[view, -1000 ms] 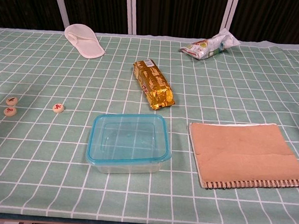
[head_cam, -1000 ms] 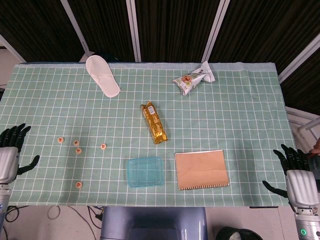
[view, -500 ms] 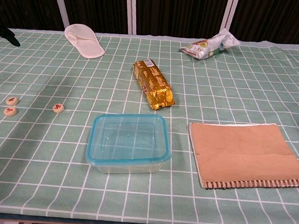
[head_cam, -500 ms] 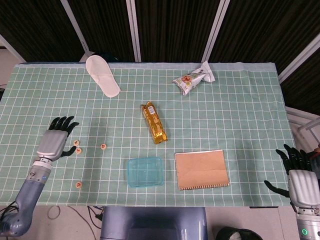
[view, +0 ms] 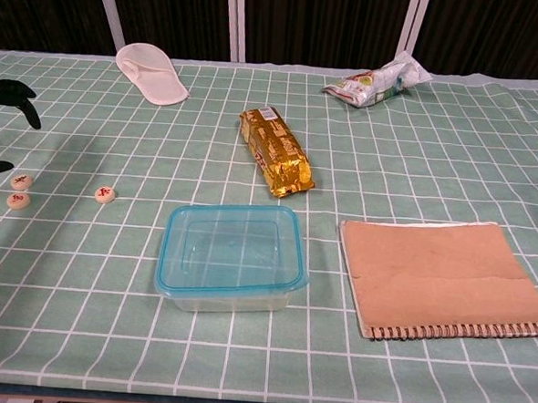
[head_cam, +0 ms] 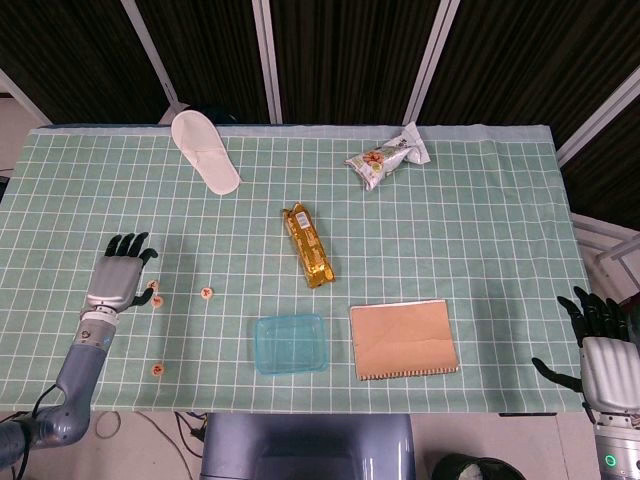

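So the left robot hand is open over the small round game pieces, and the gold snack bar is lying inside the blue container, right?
Not quite. The gold snack bar is not inside the blue container; it lies on the cloth beyond it, apart, and the container holds nothing, as the chest view shows. The rest stands: the left robot hand is open over the small round game pieces.

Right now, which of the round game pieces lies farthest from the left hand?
The lone piece near the table's front edge; three others sit clustered beside the left hand, and one lies apart to their right.
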Controlling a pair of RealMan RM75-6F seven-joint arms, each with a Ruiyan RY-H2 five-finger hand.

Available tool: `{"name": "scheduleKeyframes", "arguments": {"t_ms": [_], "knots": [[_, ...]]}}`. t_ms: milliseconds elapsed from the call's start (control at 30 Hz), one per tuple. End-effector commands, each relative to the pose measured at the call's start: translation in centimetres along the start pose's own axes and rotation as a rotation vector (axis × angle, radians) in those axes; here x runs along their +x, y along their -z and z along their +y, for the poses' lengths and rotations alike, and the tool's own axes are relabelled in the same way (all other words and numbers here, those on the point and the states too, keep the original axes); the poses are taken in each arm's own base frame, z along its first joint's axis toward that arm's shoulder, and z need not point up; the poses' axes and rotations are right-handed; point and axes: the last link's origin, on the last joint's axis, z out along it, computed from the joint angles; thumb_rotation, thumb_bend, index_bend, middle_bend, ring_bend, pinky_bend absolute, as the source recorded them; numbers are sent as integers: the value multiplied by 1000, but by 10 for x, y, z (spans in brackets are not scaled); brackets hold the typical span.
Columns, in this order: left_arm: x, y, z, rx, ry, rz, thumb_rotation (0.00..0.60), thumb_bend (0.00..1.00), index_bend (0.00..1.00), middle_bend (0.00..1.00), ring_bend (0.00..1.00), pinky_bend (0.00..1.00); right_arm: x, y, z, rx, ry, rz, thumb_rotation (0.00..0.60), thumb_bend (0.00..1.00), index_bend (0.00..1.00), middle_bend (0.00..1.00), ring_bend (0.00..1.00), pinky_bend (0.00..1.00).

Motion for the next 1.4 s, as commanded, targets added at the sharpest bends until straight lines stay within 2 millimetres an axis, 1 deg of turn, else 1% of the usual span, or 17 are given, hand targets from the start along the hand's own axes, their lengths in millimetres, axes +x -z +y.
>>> {"name": "scheduleKeyframes", "arguments": {"t_ms": [33,400,533,733,1000,1400], "knots": [[-5,-4,1,7,-16,-4,600,278,323,28,0,60,0,0,0,-1,0,-1,600,204,150,69,72,0],[-25,-11,-9,45,-41,-41,600,280,346,30,0,61,-1,-1,1,-13,-5,-6,600,205,150,69,72,0],[-28,-12,-8,30,-32,-50,600,301,394,32,0,61,-1,-1,0,-17,-6,-8,600,204,150,69,72,0],[-33,-13,-8,24,-50,-50,600,312,425,34,0,60,-2,-1,0,-22,-6,-12,600,205,150,69,71,0],[-36,-13,-10,33,-59,-49,600,313,433,35,0,60,-2,-1,1,-27,-10,-14,600,204,150,69,72,0],[-35,-14,-1,10,-79,-38,600,315,462,38,0,60,-2,-1,1,-32,-11,-13,600,204,150,69,71,0]]}}
